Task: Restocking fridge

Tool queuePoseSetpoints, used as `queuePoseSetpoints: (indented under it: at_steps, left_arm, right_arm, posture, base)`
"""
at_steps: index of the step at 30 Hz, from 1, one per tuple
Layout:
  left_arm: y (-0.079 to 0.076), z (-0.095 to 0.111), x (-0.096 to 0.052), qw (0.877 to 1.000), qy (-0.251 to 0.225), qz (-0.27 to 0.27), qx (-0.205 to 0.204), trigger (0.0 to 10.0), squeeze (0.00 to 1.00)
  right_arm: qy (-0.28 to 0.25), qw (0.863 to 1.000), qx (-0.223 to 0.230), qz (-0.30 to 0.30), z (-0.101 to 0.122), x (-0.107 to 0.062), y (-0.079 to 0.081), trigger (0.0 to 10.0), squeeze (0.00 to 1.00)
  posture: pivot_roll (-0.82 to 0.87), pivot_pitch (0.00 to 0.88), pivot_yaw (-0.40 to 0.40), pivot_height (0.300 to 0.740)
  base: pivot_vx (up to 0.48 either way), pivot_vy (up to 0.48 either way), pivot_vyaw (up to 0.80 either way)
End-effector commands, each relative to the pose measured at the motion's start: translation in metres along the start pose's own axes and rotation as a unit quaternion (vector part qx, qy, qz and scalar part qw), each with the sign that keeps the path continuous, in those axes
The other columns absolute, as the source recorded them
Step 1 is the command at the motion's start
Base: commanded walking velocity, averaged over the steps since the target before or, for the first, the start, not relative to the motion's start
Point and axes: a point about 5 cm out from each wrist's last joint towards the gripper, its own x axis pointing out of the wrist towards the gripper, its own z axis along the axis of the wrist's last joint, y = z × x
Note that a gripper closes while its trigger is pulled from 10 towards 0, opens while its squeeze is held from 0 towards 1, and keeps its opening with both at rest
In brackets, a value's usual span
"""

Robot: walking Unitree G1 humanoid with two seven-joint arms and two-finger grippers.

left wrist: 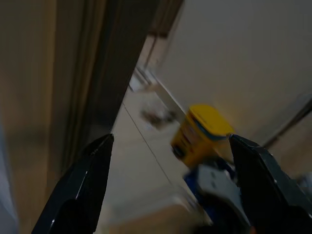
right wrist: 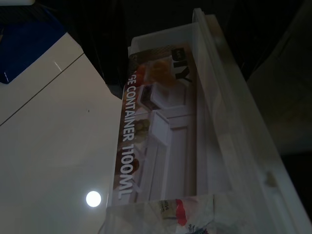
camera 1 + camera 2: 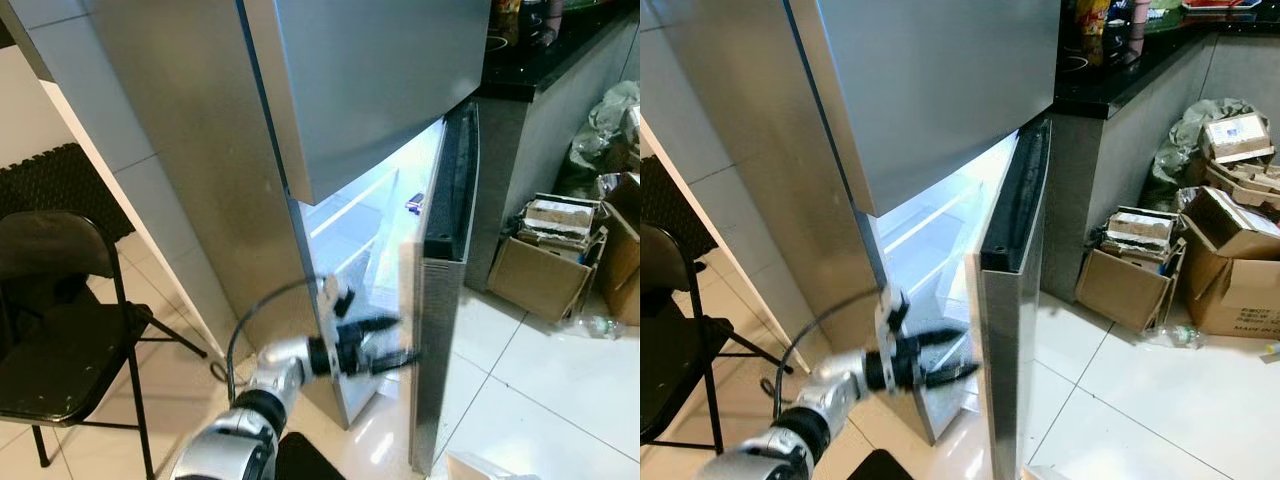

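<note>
The silver fridge (image 3: 200, 190) stands ahead, its upper door (image 3: 370, 80) closed. The lower door (image 3: 440, 300) stands ajar, and the lit white inside (image 3: 360, 225) holds a small blue item (image 3: 415, 203). My left gripper (image 3: 398, 342) is open, at the gap between the lower door and the cabinet, with nothing between its fingers (image 1: 83, 190). Beyond them the left wrist view is blurred and shows a yellow tub with a blue label (image 1: 199, 134). A clear plastic container labelled "CONTAINER 1100ML" (image 2: 161, 141) lies close in the right wrist view.
A black folding chair (image 3: 60, 340) stands at my left on the white tiles. Cardboard boxes (image 3: 1230, 260) and stacked papers (image 3: 555, 225) crowd the floor at the right, below a black counter (image 3: 540, 60). A plastic bottle (image 3: 595, 325) lies by the boxes.
</note>
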Motion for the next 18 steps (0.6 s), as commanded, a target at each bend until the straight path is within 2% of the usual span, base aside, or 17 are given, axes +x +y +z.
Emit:
queuePoseSetpoints:
  at_steps: [1,2,5,6,9,10,14,15,17,18]
  left_arm:
    - [0.008,-0.005,-0.020,0.999,0.021,0.046,-0.004,10.0,0.00]
    - [0.008,-0.005,-0.020,0.999,0.021,0.046,-0.004,10.0,0.00]
    - [0.014,-0.019,-0.042,0.991,0.024,0.123,-0.038,10.0,0.00]
    - [0.014,-0.019,-0.042,0.991,0.024,0.123,-0.038,10.0,0.00]
    - [0.015,-0.040,-0.063,0.978,0.042,0.191,-0.075,10.0,0.00]
    - [0.015,-0.040,-0.063,0.978,0.042,0.191,-0.075,10.0,0.00]
    - [0.009,-0.074,-0.089,0.945,0.075,0.290,-0.128,10.0,0.00]
    - [0.009,-0.074,-0.089,0.945,0.075,0.290,-0.128,10.0,0.00]
    - [0.005,-0.088,-0.097,0.926,0.086,0.332,-0.155,10.0,0.00]
    - [0.005,-0.088,-0.097,0.926,0.086,0.332,-0.155,10.0,0.00]
  right_arm:
    - [-0.007,1.000,0.002,0.003,0.004,0.001,0.002,10.0,0.00]
    - [-0.007,1.000,0.002,0.003,0.004,0.001,0.002,10.0,0.00]
    - [-0.006,1.000,0.000,0.003,0.004,0.001,0.000,10.0,0.00]
    - [-0.006,1.000,0.000,0.003,0.004,0.001,0.000,10.0,0.00]
    - [-0.004,1.000,-0.002,0.004,0.004,0.001,0.001,10.0,0.00]
    - [-0.004,1.000,-0.002,0.004,0.004,0.001,0.001,10.0,0.00]
    - [-0.008,1.000,-0.005,0.002,0.007,0.001,0.001,10.0,0.00]
    - [-0.008,1.000,-0.005,0.002,0.007,0.001,0.001,10.0,0.00]
    - [-0.013,1.000,-0.009,0.000,0.010,0.002,0.000,10.0,0.00]
    - [-0.013,1.000,-0.009,0.000,0.010,0.002,0.000,10.0,0.00]
  posture:
    - [-0.16,0.000,0.078,0.740]
    - [-0.16,0.000,0.078,0.740]
    - [-0.16,0.000,0.074,0.740]
    - [-0.16,0.000,0.074,0.740]
    - [-0.16,0.000,0.075,0.740]
    - [-0.16,0.000,0.075,0.740]
    - [-0.16,0.000,0.077,0.740]
    - [-0.16,0.000,0.077,0.740]
    - [-0.16,0.000,0.079,0.740]
    - [-0.16,0.000,0.079,0.740]
  base:
    - [0.000,0.000,0.00]
    - [0.000,0.000,0.00]
    - [0.000,0.000,0.00]
    - [0.000,0.000,0.00]
    - [0.000,0.000,0.00]
    - [0.000,0.000,0.00]
    - [0.000,0.000,0.00]
    - [0.000,0.000,0.00]
    - [0.000,0.000,0.00]
    - [0.000,0.000,0.00]
